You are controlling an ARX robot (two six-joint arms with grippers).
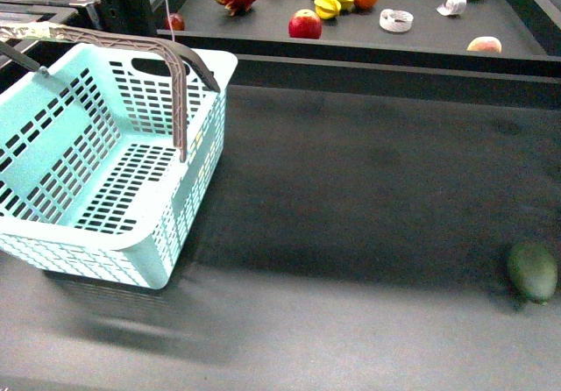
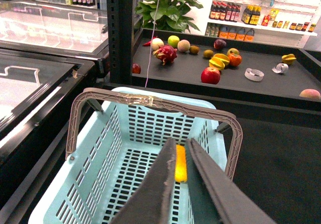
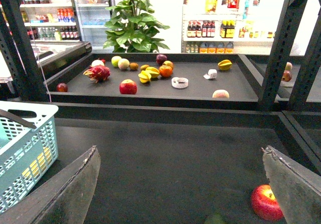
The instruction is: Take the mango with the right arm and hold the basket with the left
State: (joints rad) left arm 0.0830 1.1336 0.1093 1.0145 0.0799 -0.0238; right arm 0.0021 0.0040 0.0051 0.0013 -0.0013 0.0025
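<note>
Mango (image 2: 180, 162) in basket, seen as a yellow sliver beyond nearly closed left gripper (image 2: 181, 146) fingers above basket (image 1: 53, 128), right gripper (image 3: 180, 176) spread wide, green fruit (image 1: 532, 271) near right.

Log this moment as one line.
left gripper: above basket | right gripper: open, empty | mango: unconfirmed, yellow sliver in basket beyond left fingers

Front view: no arm in shot. L gripper (image 2: 181, 184) seen via left wrist cam, fingers (image 2: 158, 194) long, dark, nearly closed w/ only a narrow gap, nothing gripped, raised. R gripper (image 3: 180, 184) via right wrist cam, fingers (image 3: 75, 189) spread wide apart, empty, raised.
</note>
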